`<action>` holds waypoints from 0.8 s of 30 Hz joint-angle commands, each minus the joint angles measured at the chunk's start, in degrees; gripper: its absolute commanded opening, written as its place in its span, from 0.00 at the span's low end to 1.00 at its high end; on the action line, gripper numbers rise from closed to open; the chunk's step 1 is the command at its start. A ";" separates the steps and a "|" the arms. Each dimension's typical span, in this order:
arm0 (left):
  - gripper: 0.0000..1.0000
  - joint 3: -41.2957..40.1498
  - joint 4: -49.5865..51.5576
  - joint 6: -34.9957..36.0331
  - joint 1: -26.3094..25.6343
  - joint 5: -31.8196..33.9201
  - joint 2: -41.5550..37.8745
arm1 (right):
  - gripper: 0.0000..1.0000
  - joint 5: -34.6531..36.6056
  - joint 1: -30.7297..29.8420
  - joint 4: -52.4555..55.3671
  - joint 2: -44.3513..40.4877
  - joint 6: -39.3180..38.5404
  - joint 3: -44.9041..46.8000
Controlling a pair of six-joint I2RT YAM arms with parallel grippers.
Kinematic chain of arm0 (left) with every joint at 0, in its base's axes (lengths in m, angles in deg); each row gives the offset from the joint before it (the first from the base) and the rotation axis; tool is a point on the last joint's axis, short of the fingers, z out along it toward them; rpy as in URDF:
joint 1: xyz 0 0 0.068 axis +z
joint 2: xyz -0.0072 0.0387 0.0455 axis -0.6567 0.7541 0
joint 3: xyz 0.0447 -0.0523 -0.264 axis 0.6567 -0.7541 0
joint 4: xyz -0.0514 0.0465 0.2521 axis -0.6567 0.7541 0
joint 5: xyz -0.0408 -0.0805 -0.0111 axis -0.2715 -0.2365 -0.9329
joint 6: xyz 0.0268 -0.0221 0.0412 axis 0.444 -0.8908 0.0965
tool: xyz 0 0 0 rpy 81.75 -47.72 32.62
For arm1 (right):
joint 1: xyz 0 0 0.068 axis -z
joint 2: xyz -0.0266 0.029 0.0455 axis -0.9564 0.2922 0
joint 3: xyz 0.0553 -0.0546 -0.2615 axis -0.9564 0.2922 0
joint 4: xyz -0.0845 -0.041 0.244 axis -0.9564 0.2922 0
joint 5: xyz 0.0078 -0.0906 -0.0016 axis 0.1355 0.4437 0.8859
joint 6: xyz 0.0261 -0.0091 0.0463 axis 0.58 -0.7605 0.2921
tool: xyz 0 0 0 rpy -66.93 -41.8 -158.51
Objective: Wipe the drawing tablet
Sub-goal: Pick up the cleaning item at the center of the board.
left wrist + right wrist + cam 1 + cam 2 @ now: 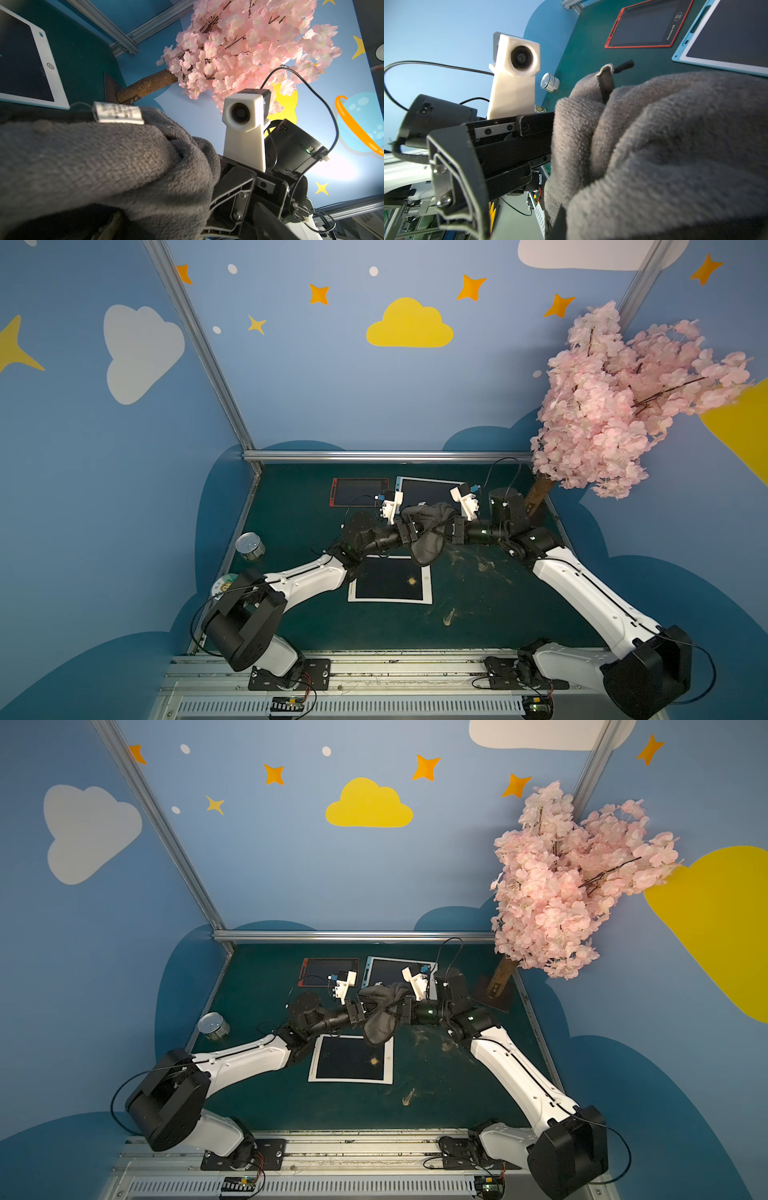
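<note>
by the worktop's left edge stands a tin (249,546), plain in both top views and small in my right wrist view (550,82). along the far edge lie a red-framed tablet (359,491) and, just right of it, a blue-edged tablet (432,489).

my left gripper (417,531) is raised over the middle of the worktop. the top views show it only as buried in the grey cloth (424,549). my right wrist view shows its fingers (535,122) spread wide at the edge of the bunched cloth, not pinching it.

the drawing tablet (390,578), white-framed, lies flat in the near middle with an orange smudge (412,580) toward its right edge. only the top views show it. the cloth hangs over its far right corner; i cannot tell whether it touches.

my right gripper (438,529) faces the left one, fingers closed with the cloth bunched over them, and both wrist views hide the pinch itself. my left wrist view alone shows a white label (118,114) on the cloth.

brown crumbs (482,564) dot the worktop right of the drawing tablet. a pink blossom tree (615,398) stands at the far right corner.
</note>
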 commanded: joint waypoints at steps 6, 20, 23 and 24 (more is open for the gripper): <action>0.88 0.70 -5.52 -2.13 0.00 -1.13 1.52 | 0.00 -21.71 0.10 -24.47 6.02 14.27 3.52; 0.03 -1.65 -7.49 -3.40 3.48 -3.69 -2.04 | 0.00 -20.94 2.00 0.36 7.83 0.39 0.00; 0.03 -1.71 -7.03 -3.26 4.20 -4.01 -3.00 | 0.00 -20.87 3.57 4.47 7.10 -2.57 0.28; 0.03 -1.65 -6.90 -3.08 4.34 -4.27 -3.29 | 0.09 -20.87 4.11 5.27 6.70 -3.27 0.27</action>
